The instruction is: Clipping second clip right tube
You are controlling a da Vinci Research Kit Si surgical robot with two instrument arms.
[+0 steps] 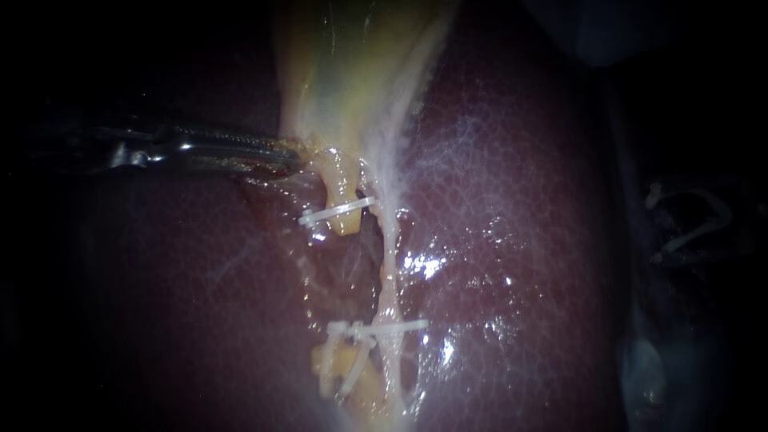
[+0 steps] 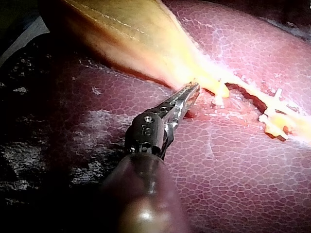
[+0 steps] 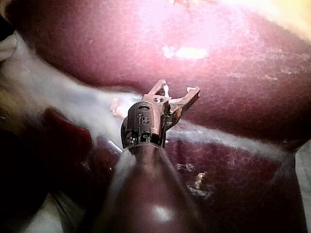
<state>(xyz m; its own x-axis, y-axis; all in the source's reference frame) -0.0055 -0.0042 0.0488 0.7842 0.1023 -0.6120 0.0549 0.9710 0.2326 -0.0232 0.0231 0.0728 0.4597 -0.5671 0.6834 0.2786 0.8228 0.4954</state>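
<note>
Jaws on the left instrument (image 1: 290,152) grip the gallbladder (image 1: 352,72) just ahead, while the right instrument (image 3: 180,87) gapes open over the liver (image 3: 233,58).

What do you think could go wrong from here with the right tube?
The right tube is thin and stretched; the left instrument, gripping the gallbladder, might tear it if it pulls harder. The right instrument, jaws open, is dim at the right edge of the endoscope view, so its approach may snag the lower clip.

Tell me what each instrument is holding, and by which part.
The left instrument grips the gallbladder at its narrow end, near the upper clip. The right instrument holds no tissue; its jaws stand open.
</note>
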